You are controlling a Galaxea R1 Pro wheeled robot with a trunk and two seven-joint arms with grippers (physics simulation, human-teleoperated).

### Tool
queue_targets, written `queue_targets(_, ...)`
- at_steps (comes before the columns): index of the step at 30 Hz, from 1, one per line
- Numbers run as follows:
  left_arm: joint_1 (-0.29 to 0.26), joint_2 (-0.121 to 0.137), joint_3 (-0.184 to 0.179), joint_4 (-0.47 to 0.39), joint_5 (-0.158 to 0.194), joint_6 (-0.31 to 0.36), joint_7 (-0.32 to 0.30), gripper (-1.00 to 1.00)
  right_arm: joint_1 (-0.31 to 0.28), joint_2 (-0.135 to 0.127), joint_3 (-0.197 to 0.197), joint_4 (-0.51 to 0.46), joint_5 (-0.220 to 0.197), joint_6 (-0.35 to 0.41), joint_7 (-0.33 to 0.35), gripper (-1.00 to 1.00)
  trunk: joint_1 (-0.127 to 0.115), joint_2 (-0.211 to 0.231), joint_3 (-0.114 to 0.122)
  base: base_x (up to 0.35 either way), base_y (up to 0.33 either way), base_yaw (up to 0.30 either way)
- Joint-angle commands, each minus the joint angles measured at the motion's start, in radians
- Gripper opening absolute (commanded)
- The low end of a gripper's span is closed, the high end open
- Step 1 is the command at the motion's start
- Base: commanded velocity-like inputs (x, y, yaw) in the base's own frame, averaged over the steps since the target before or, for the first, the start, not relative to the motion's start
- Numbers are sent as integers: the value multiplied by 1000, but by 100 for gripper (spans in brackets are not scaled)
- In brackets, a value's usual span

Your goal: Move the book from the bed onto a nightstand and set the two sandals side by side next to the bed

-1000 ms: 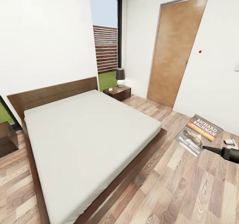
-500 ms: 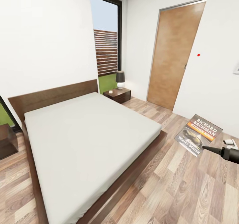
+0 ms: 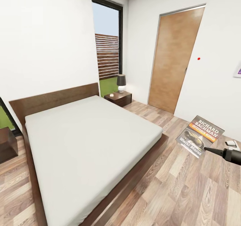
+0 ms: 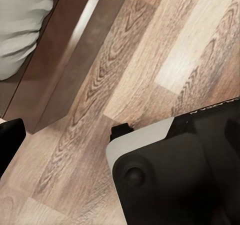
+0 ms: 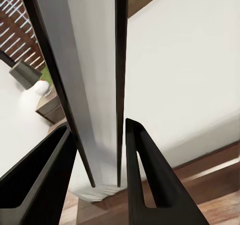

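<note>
Book [image 3: 200, 136] is off the bed [image 3: 90, 135], pinched edge-on in our right jaws [image 5: 97, 155] above the floor, its nightstand [image 3: 118, 98] well apart; left jaws' state we cannot tell, and sandals remain to place.

Even, bright daylight is filling the room, coming from the tall window [image 3: 108, 48] at the far wall. The bed [image 3: 87, 142] is casting only faint shadows. Straight lines are leaning outward toward the edges. The right wrist view is looking soft and blurred close up.
</note>
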Motion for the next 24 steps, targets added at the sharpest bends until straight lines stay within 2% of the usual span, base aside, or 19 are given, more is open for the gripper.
queue_targets(1,-1,0,-4,0,-3,-3,0,100,-1,0,-1,0,0,10,3,-100,1,-2,-1,0,0,0)
queue_targets(24,-1,0,-4,-1,-3,-3,0,100,-1,4,-1,0,0,10,3,-100,1,-2,37,0,0,0)
